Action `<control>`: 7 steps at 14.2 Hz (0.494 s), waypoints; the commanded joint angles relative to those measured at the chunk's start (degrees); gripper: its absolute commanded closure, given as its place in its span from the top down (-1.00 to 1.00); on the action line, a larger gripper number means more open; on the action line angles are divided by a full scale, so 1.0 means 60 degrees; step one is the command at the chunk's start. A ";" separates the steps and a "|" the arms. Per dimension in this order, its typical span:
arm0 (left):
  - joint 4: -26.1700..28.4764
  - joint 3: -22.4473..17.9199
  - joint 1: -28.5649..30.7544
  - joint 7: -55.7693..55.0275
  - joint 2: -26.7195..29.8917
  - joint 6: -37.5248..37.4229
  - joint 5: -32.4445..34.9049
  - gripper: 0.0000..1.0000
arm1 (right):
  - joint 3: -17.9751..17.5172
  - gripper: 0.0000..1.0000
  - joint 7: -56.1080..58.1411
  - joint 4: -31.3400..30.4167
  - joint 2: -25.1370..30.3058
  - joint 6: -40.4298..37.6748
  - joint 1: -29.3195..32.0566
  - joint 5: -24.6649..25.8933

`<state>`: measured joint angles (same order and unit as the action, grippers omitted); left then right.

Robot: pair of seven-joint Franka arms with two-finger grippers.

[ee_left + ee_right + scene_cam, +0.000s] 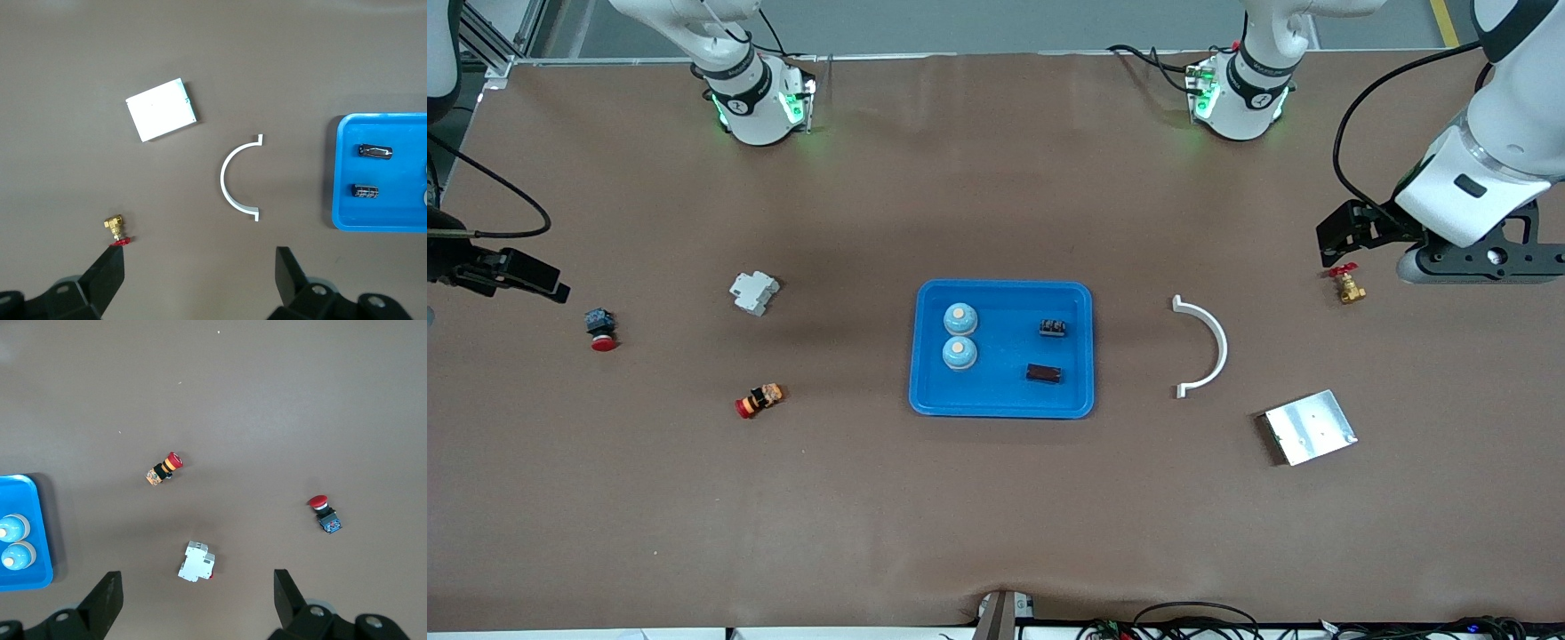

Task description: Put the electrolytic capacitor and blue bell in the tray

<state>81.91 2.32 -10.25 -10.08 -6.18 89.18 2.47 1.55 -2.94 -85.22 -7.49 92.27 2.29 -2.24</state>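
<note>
Taking the blue tray as the landmark, nearest the front camera lies the silver metal plate, toward the left arm's end and clear of the tray. The red-capped push button sits toward the right arm's end.

Inside the tray rest two blue bells side by side, domes up, and two dark electrolytic capacitors lying flat nearer the left arm's end. By the look of it, the task is done.

The white curved bracket lies just beside the tray; the white breaker and red mushroom button lie off it toward the right arm's end.

The left gripper hangs over the brass valve, jaws apart, holding nothing. The right gripper waits over the table past the mushroom button, jaws likewise spread and empty, well away from the tray.
</note>
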 commanded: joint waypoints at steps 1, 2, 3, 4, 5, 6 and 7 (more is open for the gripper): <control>0.0103 0.0053 0.0038 -0.0108 0.0108 0.0181 -0.0161 1.00 | 0.0035 1.00 0.0065 -0.0108 0.0208 -0.0085 -0.0015 -0.0037; 0.0103 0.0039 0.0038 -0.0137 0.0108 0.0181 -0.0279 1.00 | 0.0035 1.00 0.0065 -0.0108 0.0208 -0.0085 -0.0015 -0.0037; 0.0103 0.0039 0.0038 -0.0282 0.0093 0.0239 -0.0294 1.00 | 0.0035 1.00 0.0065 -0.0094 0.0193 -0.0085 -0.0015 -0.0037; 0.0103 0.0039 0.0038 -0.0385 0.0093 0.0254 -0.0294 1.00 | 0.0035 1.00 0.0065 -0.0108 0.0193 -0.0085 -0.0015 -0.0037; 0.0103 0.0039 0.0038 -0.0386 0.0093 0.0269 -0.0294 1.00 | 0.0035 1.00 0.0050 -0.0094 0.0193 -0.0085 -0.0029 -0.0037; 0.0103 0.0039 0.0038 -0.0386 0.0093 0.0284 -0.0294 1.00 | 0.0035 1.00 0.0050 -0.0094 0.0193 -0.0071 -0.0029 -0.0037; 0.0103 0.0039 0.0038 -0.0386 0.0093 0.0284 -0.0294 1.00 | 0.0035 1.00 0.0050 -0.0094 0.0193 -0.0085 -0.0029 -0.0037</control>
<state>81.95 2.33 -10.25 -11.64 -6.19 90.11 1.57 1.55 -2.94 -85.22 -7.49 92.27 2.29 -2.24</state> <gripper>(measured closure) 0.000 0.000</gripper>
